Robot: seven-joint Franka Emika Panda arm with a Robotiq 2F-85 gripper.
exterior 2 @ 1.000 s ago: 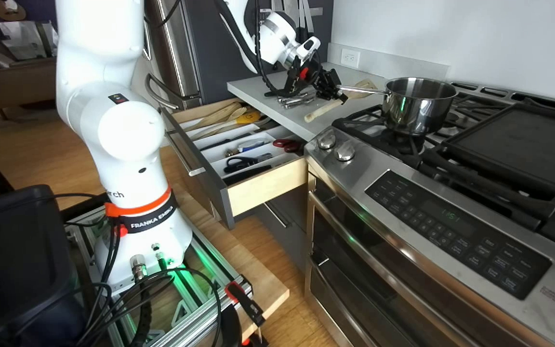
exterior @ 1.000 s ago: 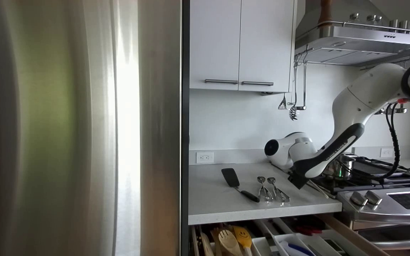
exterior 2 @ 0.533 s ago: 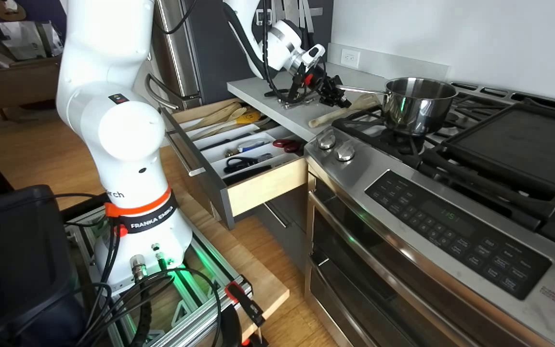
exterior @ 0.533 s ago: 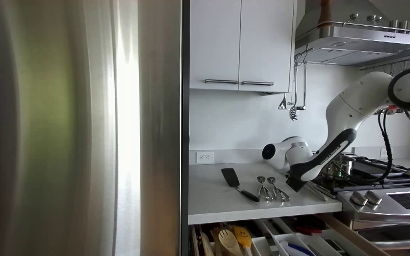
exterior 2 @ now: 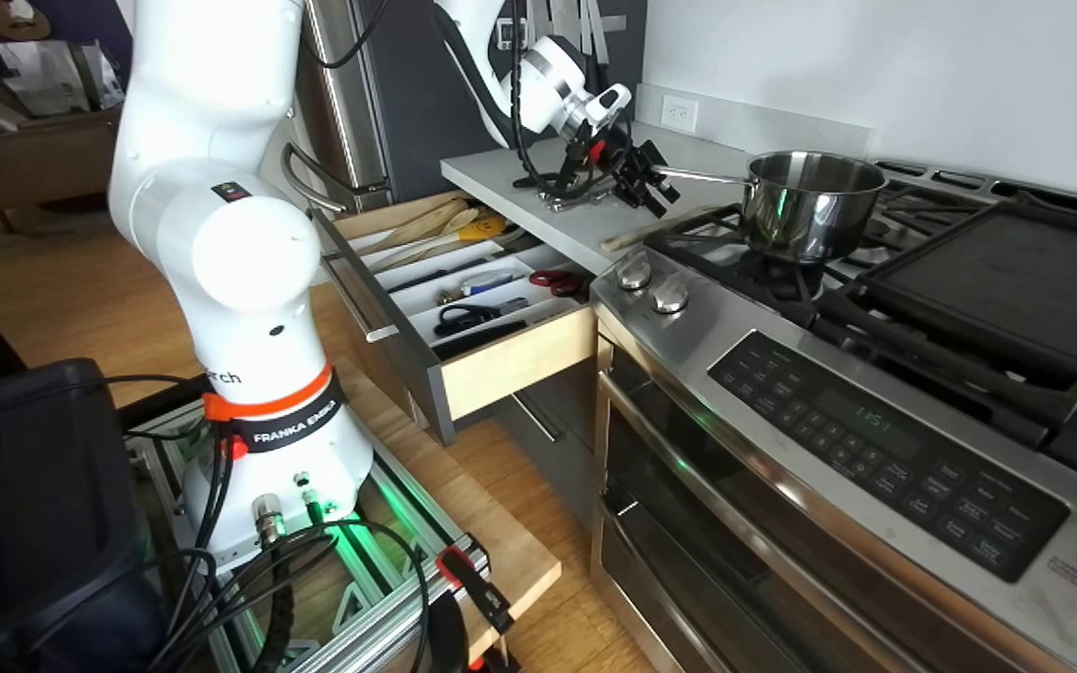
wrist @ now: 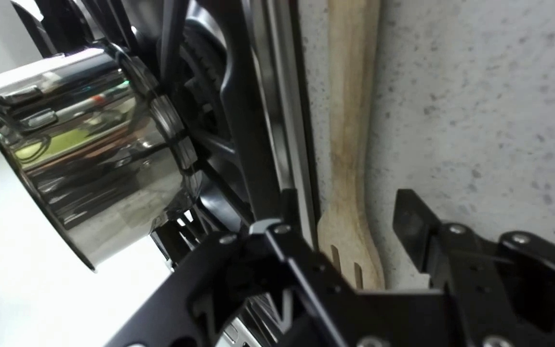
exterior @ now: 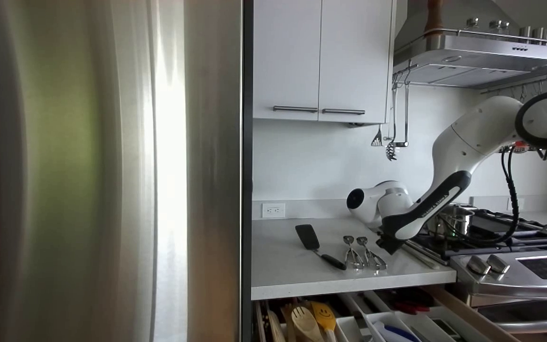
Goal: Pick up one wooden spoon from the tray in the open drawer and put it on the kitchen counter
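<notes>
On the kitchen counter (exterior 2: 716, 140), right along the stove's edge, lies the wooden spoon (wrist: 352, 96), pale with slots in its head; its handle (exterior 2: 637, 236) shows in both exterior views. My gripper (wrist: 347, 207) is open above the spoon's head, one finger on each side and a gap to the wood on both. In an exterior view the gripper (exterior 2: 666, 201) is just over the counter. The pulled-out drawer (exterior 2: 520, 365) holds the white tray (exterior: 347, 327). More wooden utensils (exterior 2: 422, 224) lie in it.
A steel pot (exterior 2: 810, 215) stands on the gas stove, its long handle pointing toward my gripper. Black grates (wrist: 244, 120) border the spoon. A black spatula (exterior: 307, 237) and metal scoops (exterior: 352, 259) lie on the counter.
The spoon has come down from a tilted position above the counter to lie on it. My gripper was shut on it and has opened, letting it go. The arm has lowered slightly.
</notes>
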